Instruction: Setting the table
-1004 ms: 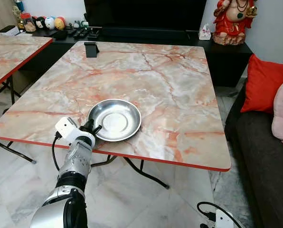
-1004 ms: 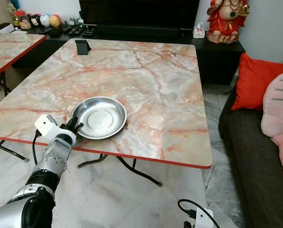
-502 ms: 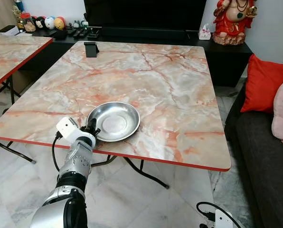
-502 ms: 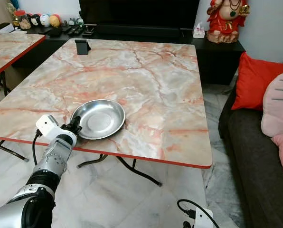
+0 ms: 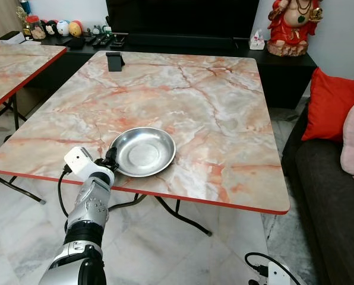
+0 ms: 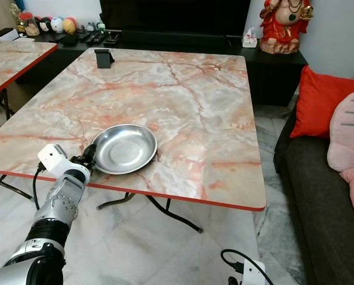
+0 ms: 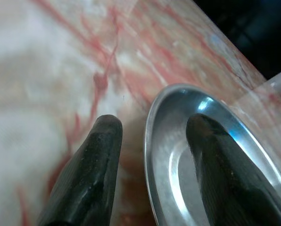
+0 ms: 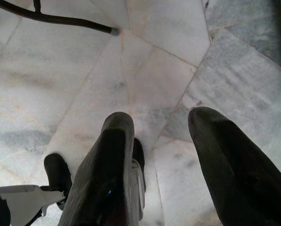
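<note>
Now the left pincer (image 5: 110,160) remains w/ fingers apart astride the steel plate's (image 5: 142,152) rim, plate lying near the desk (image 5: 224,119) front edge, so prob. placed; right pincer (image 8: 166,155) hangs apart.

Head stereo pair: high, fwd-down over marble table (image 5: 224,119), shared w/ slight offset. L wrist cam: close on plate (image 7: 197,155) rim. R wrist cam: straight down at floor (image 8: 84,84).

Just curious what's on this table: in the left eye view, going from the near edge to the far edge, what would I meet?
Left end effector → steel plate → bare marble table → small black stand at the far edge.
</note>
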You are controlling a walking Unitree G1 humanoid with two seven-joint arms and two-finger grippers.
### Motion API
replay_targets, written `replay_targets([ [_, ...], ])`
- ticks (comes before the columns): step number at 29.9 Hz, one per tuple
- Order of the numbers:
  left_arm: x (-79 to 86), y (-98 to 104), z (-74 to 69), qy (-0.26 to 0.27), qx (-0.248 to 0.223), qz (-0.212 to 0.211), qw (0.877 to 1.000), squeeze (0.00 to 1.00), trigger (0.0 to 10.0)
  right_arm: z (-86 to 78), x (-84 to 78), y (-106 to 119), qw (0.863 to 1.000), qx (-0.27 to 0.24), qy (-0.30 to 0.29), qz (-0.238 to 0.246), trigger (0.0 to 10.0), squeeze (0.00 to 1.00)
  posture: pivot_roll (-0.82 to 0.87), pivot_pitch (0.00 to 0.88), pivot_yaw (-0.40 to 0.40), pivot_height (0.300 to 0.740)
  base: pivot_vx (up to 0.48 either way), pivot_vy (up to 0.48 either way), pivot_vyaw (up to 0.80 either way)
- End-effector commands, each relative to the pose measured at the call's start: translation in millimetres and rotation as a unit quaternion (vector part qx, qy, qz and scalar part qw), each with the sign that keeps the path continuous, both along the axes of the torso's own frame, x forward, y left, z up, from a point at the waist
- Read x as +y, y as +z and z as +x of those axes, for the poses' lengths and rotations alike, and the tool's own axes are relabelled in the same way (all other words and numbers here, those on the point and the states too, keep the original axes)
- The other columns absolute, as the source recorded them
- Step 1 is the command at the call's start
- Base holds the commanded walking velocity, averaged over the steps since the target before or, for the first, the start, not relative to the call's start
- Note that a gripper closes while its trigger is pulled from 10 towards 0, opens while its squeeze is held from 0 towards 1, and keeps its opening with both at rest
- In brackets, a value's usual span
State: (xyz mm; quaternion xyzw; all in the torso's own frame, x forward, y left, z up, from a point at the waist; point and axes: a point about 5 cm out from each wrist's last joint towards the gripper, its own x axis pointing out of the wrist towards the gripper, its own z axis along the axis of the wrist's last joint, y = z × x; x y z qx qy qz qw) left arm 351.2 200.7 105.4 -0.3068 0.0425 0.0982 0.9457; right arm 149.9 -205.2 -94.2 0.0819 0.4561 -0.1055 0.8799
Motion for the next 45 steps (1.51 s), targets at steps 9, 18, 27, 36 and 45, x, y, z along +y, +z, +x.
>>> replay_targets([
  [9,33.8,28,-37.9,0.065,-0.060,0.218,0.972,0.00,10.0,1.6,2.8,0,1.000,-0.001,0.008,0.001,10.0,0.00,0.01,0.000,0.006,0.740,0.000,0.000,0.00],
  [18,130.2,6,-106.7,0.292,0.114,0.411,0.856,0.00,10.0,2.7,2.7,1,1.000,-0.003,0.010,-0.001,10.0,0.00,0.03,0.000,-0.002,0.740,0.000,0.000,0.00],
  [27,151.0,-78,-152.2,0.244,0.341,0.368,0.830,0.00,10.0,2.7,2.0,1,1.000,-0.001,0.011,-0.001,10.0,0.00,0.03,0.000,-0.003,0.740,0.000,0.000,0.00],
  [36,68.3,-141,-135.5,-0.024,0.390,0.319,0.863,0.00,10.0,2.8,2.0,1,1.000,0.002,0.016,-0.005,10.0,0.00,0.02,0.000,-0.008,0.740,0.000,0.000,0.00],
  [45,6.3,-166,-134.6,-0.229,0.375,0.339,0.832,0.00,10.0,4.7,1.3,2,1.000,-0.009,0.009,-0.006,10.0,0.00,-0.02,0.000,0.003,0.740,0.000,0.000,0.00],
])
